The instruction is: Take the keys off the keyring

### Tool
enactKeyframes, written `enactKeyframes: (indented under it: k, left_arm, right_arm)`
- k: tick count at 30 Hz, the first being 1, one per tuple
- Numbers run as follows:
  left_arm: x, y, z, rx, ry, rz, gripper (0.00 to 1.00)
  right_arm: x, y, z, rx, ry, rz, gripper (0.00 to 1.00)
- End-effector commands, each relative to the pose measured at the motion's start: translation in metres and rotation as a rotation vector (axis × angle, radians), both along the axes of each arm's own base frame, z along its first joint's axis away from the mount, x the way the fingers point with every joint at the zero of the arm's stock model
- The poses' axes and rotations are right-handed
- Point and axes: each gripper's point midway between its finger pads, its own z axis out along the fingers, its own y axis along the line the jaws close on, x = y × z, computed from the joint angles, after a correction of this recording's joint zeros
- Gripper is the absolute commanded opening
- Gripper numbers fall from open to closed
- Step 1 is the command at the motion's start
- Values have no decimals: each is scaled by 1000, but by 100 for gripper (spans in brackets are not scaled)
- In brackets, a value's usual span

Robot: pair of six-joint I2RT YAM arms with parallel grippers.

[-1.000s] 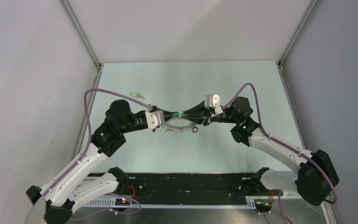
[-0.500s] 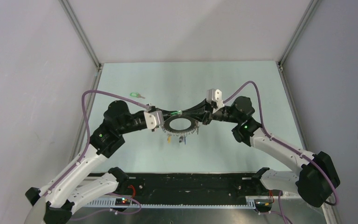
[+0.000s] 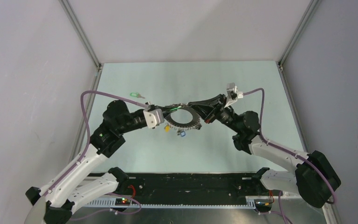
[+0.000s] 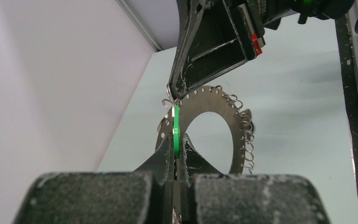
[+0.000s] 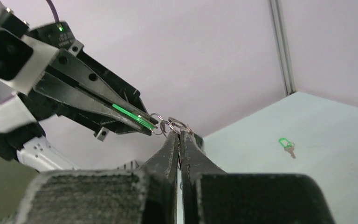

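The keyring (image 3: 184, 122), a flat silvery ring with small wire loops along its rim, hangs in the air between both grippers. My left gripper (image 3: 172, 110) is shut on a green-headed key (image 4: 175, 133) that is still linked to the keyring (image 4: 237, 122). My right gripper (image 3: 190, 104) is shut on the keyring's edge by a small wire loop (image 5: 177, 125), tip to tip with the left gripper (image 5: 142, 122). A yellow-headed key (image 3: 167, 129) and a blue-headed key (image 3: 182, 134) dangle below the ring.
One loose green-headed key (image 3: 136, 95) lies on the pale green table (image 3: 223, 149) at the back left; it also shows in the right wrist view (image 5: 286, 143). White walls and metal corner posts close in the sides.
The keyring has been lifted and tilted, so its keys now dangle below it. My right wrist has swung back to the right and raised; the left gripper keeps its hold, and the right gripper has closed on the keyring.
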Motion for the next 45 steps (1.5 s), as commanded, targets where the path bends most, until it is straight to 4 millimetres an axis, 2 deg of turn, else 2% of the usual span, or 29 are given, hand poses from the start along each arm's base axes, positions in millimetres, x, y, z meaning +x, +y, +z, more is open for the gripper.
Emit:
enactKeyframes:
  k: [1, 3, 6, 7, 8, 9, 10, 12, 20, 21, 22, 24, 28, 39, 45]
  left_arm:
    - [-1, -4, 3, -6, -17, -16, 0]
    - [0, -8, -1, 3, -4, -26, 0]
    - [-1, -10, 0, 5, 5, -36, 0]
    - [-1, -9, 2, 1, 0, -37, 0]
    - [-3, -8, 4, -2, -6, -36, 0]
    - [-2, -7, 5, -2, -11, -31, 0]
    - [-4, -6, 7, -7, -21, -30, 0]
    - [-6, -4, 9, -11, -32, -30, 0]
    - [-14, -3, 12, -17, -48, -60, 0]
    - [-14, -3, 12, -17, -51, -64, 0]
    - [-16, -3, 13, -19, -54, -67, 0]
    - [-17, -3, 13, -18, -57, -72, 0]
    - [-19, -4, 13, -17, -66, -84, 0]
    - [-25, -4, 15, -21, -76, -112, 0]
    - [-26, -5, 14, -20, -73, -119, 0]
  right_arm:
    - [-6, -48, 70, 372, -28, -128, 0]
    - [-5, -56, 72, 415, -19, -157, 0]
    - [-5, -55, 68, 400, -37, -169, 0]
    - [-10, -49, 64, 353, -72, -145, 5]
    - [-11, -47, 62, 327, -92, -137, 20]
    - [-14, -39, 53, 255, -117, -110, 27]
    - [-12, -35, 45, 205, -114, -108, 38]
    - [-14, -28, 30, 77, -194, -120, 46]
    - [-24, -18, -2, -232, -455, -86, 40]
    - [-27, -16, 1, -247, -484, -66, 39]
    - [-27, -13, -7, -293, -498, -53, 39]
    - [-26, -11, -9, -328, -520, -46, 38]
    - [-26, -4, -5, -355, -563, -17, 38]
    - [-20, 22, -13, -431, -620, 19, 37]
    - [-28, 29, -10, -406, -638, 71, 36]
